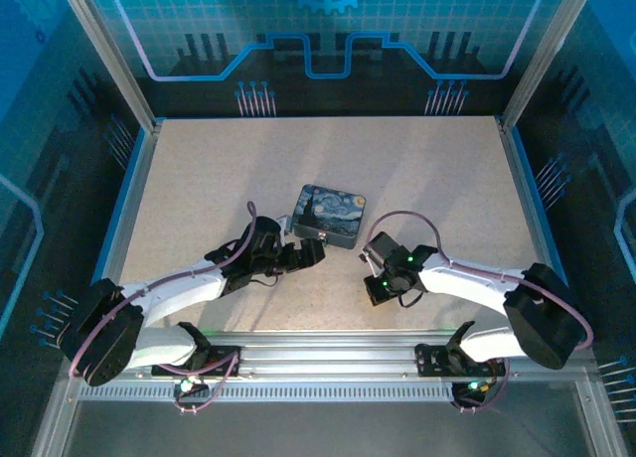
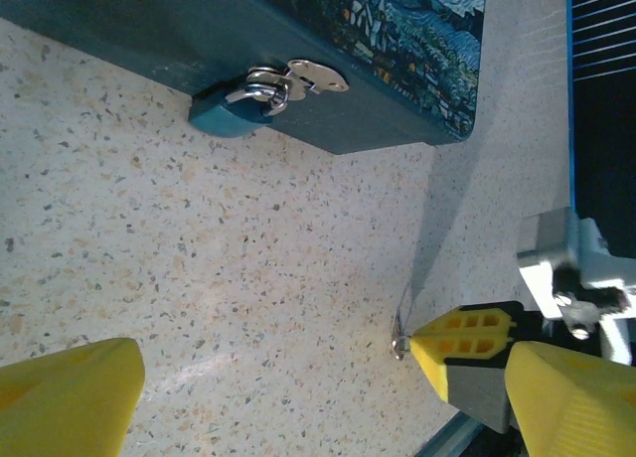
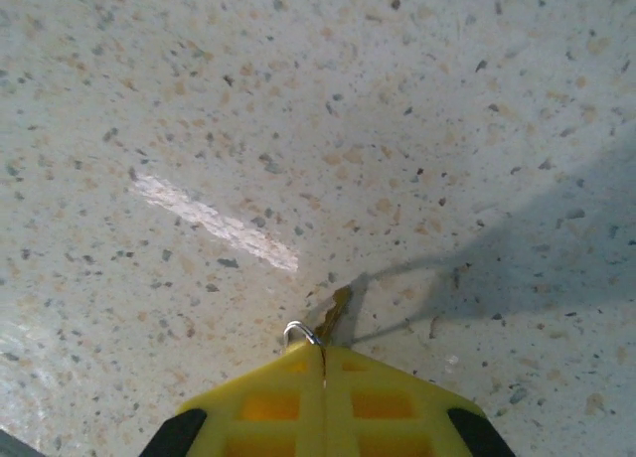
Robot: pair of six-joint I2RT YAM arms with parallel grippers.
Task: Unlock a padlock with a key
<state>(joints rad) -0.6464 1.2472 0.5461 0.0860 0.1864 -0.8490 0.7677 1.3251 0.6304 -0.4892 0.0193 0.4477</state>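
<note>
Right claw (image 3: 323, 350) is pinched shut on the key (image 3: 334, 308) by its very end (sketchy), so lifting off the counter (image 3: 199, 99) could drop it. Left claw (image 1: 310, 250) gapes empty near the padlock (image 2: 231, 111) on the tin (image 2: 129, 30).

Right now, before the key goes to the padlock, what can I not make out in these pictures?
Left wrist view: keyhole of the padlock, turned away from the camera.
Right wrist view: part of the key, pinched inside the shut right claw.
Top view: padlock, too small.
</note>
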